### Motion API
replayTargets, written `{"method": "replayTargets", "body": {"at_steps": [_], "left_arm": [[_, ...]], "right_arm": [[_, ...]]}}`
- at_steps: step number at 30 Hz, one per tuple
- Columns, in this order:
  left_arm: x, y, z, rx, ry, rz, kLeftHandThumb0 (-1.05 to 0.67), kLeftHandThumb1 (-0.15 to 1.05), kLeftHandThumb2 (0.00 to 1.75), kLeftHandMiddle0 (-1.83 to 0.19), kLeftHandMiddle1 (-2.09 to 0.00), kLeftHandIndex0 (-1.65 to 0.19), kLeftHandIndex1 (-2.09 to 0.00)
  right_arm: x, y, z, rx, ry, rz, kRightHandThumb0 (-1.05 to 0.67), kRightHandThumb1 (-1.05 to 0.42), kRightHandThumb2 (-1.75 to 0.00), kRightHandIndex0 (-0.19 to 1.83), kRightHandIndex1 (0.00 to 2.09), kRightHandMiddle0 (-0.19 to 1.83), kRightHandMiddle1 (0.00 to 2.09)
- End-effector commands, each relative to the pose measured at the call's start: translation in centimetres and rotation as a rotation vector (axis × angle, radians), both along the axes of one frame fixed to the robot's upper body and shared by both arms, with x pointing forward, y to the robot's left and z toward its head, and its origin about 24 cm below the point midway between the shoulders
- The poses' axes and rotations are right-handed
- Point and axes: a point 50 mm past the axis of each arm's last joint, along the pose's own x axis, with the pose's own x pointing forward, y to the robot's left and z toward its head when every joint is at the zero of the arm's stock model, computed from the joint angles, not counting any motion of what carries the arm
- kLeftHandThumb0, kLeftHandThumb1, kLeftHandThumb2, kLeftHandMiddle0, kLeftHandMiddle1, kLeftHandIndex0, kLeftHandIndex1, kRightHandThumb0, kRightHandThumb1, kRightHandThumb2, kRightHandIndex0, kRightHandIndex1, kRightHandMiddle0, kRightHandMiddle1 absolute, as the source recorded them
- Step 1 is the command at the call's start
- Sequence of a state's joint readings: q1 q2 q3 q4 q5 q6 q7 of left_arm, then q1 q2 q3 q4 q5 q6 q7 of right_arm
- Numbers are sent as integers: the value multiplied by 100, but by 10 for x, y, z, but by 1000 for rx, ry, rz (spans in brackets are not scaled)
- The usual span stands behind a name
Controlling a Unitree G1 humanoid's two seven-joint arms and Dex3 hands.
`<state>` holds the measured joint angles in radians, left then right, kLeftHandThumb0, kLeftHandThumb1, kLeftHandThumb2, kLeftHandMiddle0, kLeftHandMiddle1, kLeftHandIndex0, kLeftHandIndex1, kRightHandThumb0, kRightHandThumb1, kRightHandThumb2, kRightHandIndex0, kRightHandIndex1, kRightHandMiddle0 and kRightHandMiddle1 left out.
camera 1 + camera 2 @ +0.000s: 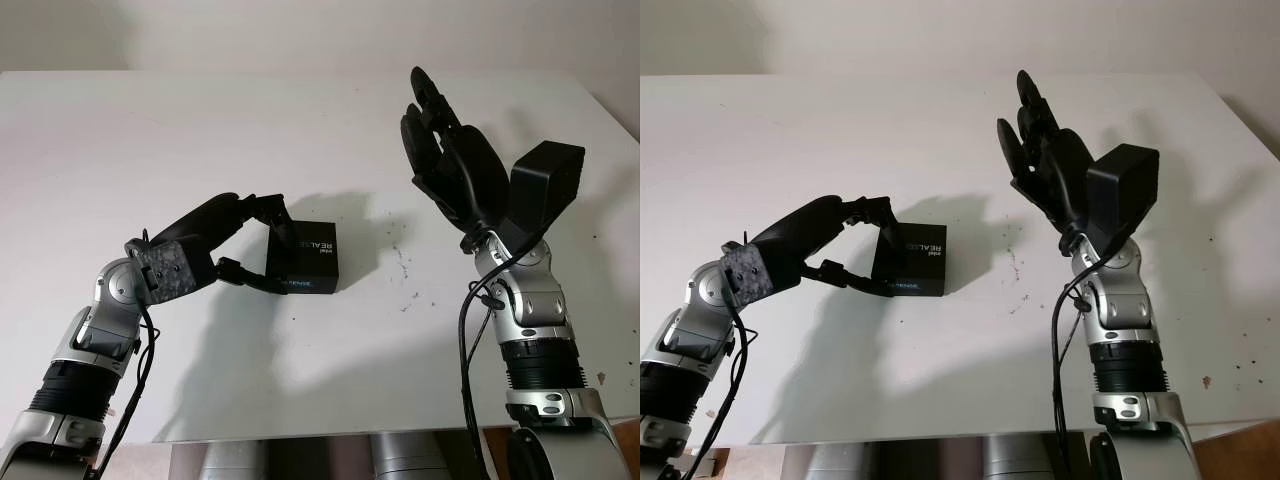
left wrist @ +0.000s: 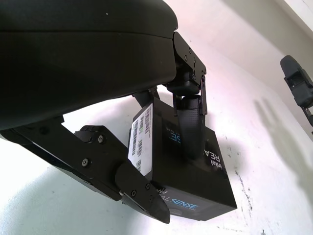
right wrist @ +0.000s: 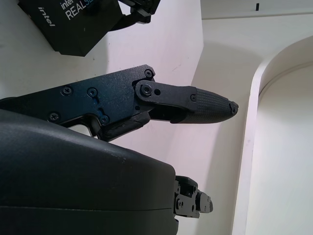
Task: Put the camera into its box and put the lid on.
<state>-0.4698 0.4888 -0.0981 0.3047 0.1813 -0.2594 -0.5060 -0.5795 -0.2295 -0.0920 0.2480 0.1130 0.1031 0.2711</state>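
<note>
White desk (image 1: 200,130) under a plain pale wall, bare apart from a few dark specks and one small black rectangular cardboard box (image 1: 310,258) printed "intel REALSENSE", sitting near the middle, lid already on as far as can be judged; no loose camera visible. Left hand (image 1: 215,245) is at the box's left side, fingers (image 2: 188,117) pinching it: one over the top face, the thumb pad low against the near side edge by the barcode label. Box looks light, rigid card with smooth, probably slick printed faces, so hold should be across opposite flat sides near the middle, not on corners; lid may slide off if lifted by the top alone. Squeezing hard could dent the card. Right hand (image 1: 450,150) is raised well above the desk to the right, open, holding nothing, well apart from the box.
</note>
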Motion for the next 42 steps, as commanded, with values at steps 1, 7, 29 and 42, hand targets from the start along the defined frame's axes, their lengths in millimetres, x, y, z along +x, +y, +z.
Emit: {"method": "replayTargets", "body": {"at_steps": [1, 7, 29, 42], "left_arm": [[-2, 2, 7, 61, -5, -19, -51, 99, 7, -34, -115, -24, -121], [-10, 0, 14, 230, 203, -150, -89, 105, 47, 3, -4, 2, -10], [-18, 18, 37, -78, 198, 73, -91, 105, 65, 19, 0, 19, 0], [-11, 31, 23, -594, -25, 370, -83, 105, 67, 19, 0, 19, 0]], "right_arm": [[-2, -5, 2, -11, -11, -9, -66, -105, -52, -16, 5, -12, 5], [-1, -5, 2, -13, -5, -8, -67, -105, -52, -15, 6, -12, 6], [0, -2, 2, -6, -10, 2, -66, -105, -53, -16, 5, -12, 6], [0, 5, -10, 47, 29, 5, -70, -105, -51, -16, 5, -11, 6]]}}
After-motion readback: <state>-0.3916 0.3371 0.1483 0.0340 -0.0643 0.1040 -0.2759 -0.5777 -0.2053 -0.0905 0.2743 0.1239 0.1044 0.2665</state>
